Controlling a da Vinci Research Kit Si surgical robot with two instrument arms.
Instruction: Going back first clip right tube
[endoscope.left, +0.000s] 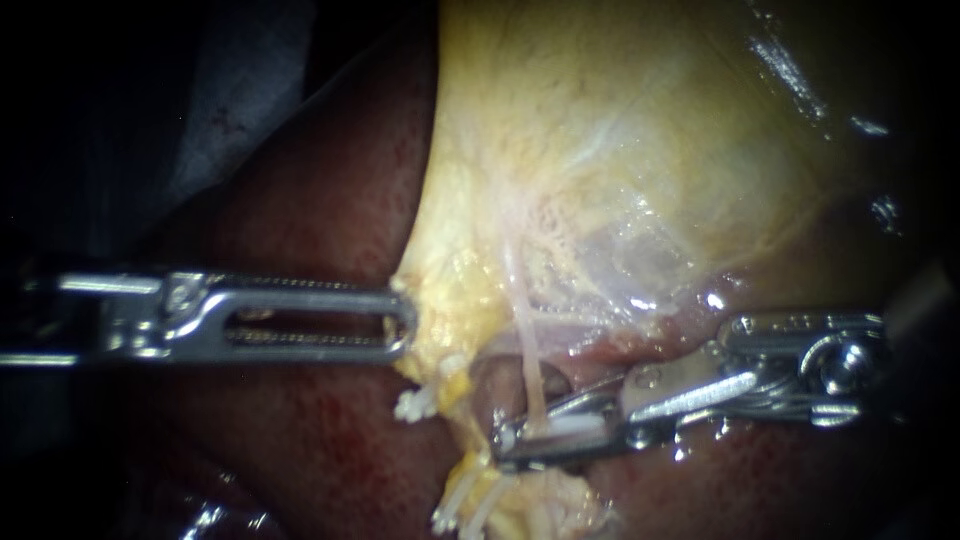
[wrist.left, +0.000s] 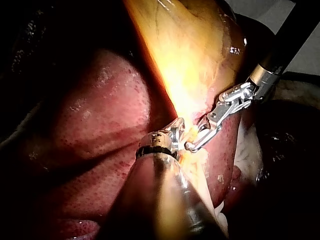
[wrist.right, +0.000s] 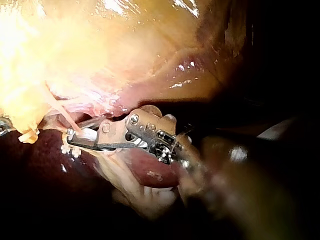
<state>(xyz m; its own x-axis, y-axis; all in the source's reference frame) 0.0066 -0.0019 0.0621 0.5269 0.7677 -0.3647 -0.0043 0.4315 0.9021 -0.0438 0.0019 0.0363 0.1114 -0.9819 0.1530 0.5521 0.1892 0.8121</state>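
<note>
A thin pale tube (endoscope.left: 530, 360) runs down from the yellow gallbladder (endoscope.left: 600, 150) into the jaws of my right instrument (endoscope.left: 505, 440), which comes in from the right. A white clip (endoscope.left: 572, 425) lies across the tube against the upper jaw, with a dark gap under it, so the jaws stand slightly open. In the right wrist view the clip (wrist.right: 89, 134) sits between the same jaws (wrist.right: 70, 137). My left instrument (endoscope.left: 400, 322) comes in level from the left, its slotted jaws shut on the gallbladder's edge. The left wrist view shows both tips close together, left (wrist.left: 177, 131) and right (wrist.left: 192, 146).
Dark red liver (endoscope.left: 300, 440) lies under and around both instruments. White clips sit at the gallbladder's lower edge, and more clips (endoscope.left: 460, 505) lie below the right jaws. A grey drape (endoscope.left: 230, 110) shows at the upper left.
</note>
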